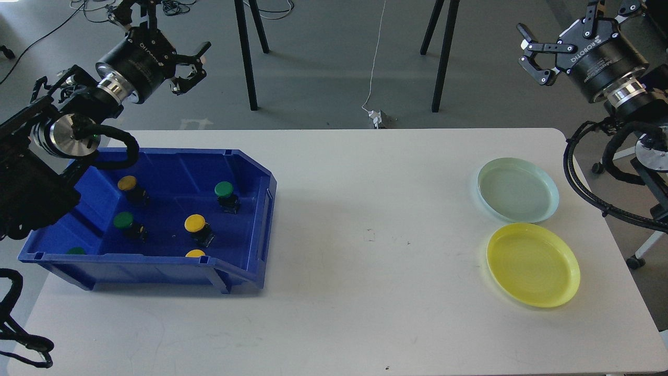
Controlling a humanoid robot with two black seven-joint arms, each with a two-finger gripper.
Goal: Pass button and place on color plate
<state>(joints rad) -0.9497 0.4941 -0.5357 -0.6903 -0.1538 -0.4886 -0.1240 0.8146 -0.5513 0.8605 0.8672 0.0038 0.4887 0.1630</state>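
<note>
So, both arms are parked high at the frame's top corners, away from the white table point(334, 219), I guess to keep my view clear. My left gripper point(192, 67) is spread and empty; my right gripper point(533, 56) likewise. The push-buttons sit in the blue plastic bin point(250, 172) at left: 3 yellow-capped, 3 green-capped, 2 half hidden by its front wall. The pale green round plate point(517, 190) and yellow round plate point(533, 263) wait at right.
</note>
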